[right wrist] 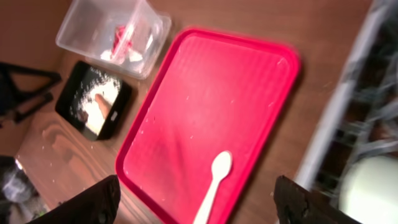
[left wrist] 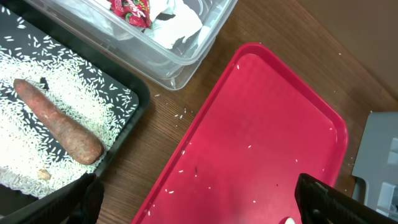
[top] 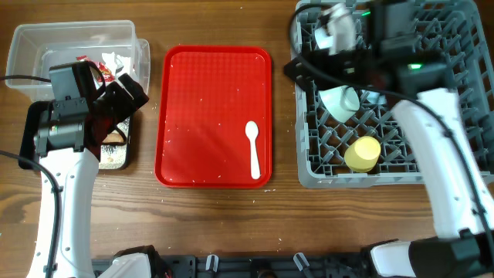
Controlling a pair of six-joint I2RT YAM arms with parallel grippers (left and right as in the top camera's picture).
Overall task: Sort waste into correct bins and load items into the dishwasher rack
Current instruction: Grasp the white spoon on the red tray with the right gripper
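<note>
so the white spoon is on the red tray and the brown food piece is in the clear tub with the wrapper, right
Not quite. The brown food piece lies in the black tray, on the rice, not in the clear tub; the left wrist view shows it. The wrapper is in the clear tub, and the white spoon is on the red tray.

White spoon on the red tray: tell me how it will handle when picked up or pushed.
The spoon looks thin and plastic, so it is probably light and fairly stiff. Lying flat on the smooth red tray, it will likely slide or spin when pushed. Its narrow handle sits low against the tray, so it may be hard to pinch cleanly.
</note>
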